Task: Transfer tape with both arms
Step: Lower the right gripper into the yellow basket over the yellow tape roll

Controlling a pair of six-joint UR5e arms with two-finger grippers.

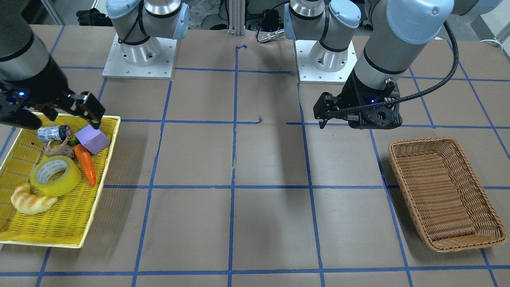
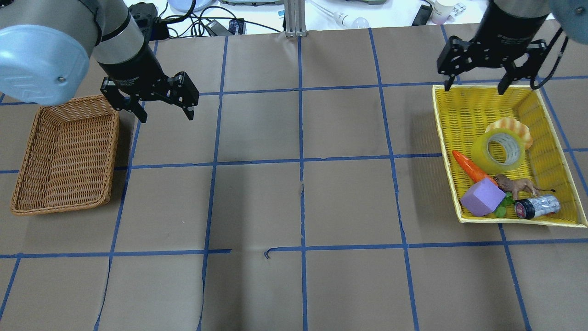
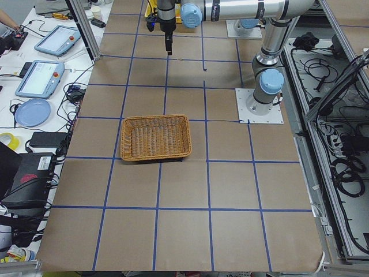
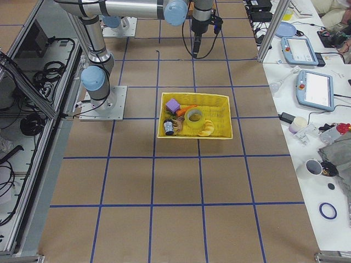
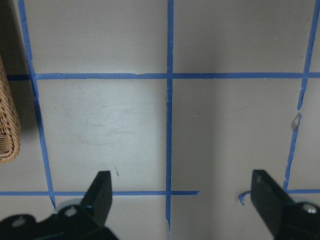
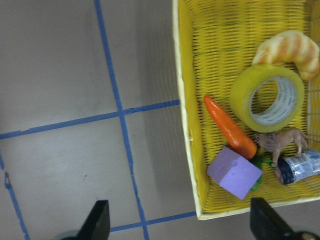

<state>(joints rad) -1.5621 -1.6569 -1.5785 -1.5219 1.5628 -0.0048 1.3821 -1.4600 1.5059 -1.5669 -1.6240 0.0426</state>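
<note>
**Scene at the start of a two-arm tape transfer.** The tape (image 2: 498, 151) lies hole-up in the yellow tray (image 2: 459, 99), at the right of the overhead view. It rests against the bread croissant (image 2: 507, 125) on its upper side. The toy carrot (image 2: 471, 168) is just beside it at lower left, and the small animal figure (image 2: 517, 185) is near its lower edge. The right gripper (image 2: 474, 87) hangs over the tray's upper rim with its jaws spread wide, holding nothing. The left gripper (image 2: 166, 115) hovers just beside the wicker basket (image 2: 64, 156) at the left of the same view, equally wide and empty.

**Handling, as judged.**
- The roll is probably light and stiff, because the cardboard core keeps the ring from collapsing.
- The glossy outer film looks slippery, while the whitish core should offer better friction.
- The most secure hold is likely across the wall, with one finger inside the hole and one outside.
- The upper-left side of the ring looks the least crowded by neighbours.
- For the hand-over, that hold would leave the opposite wall free for the second gripper.
- A pinch across the full diameter risks sliding on the film.
</note>
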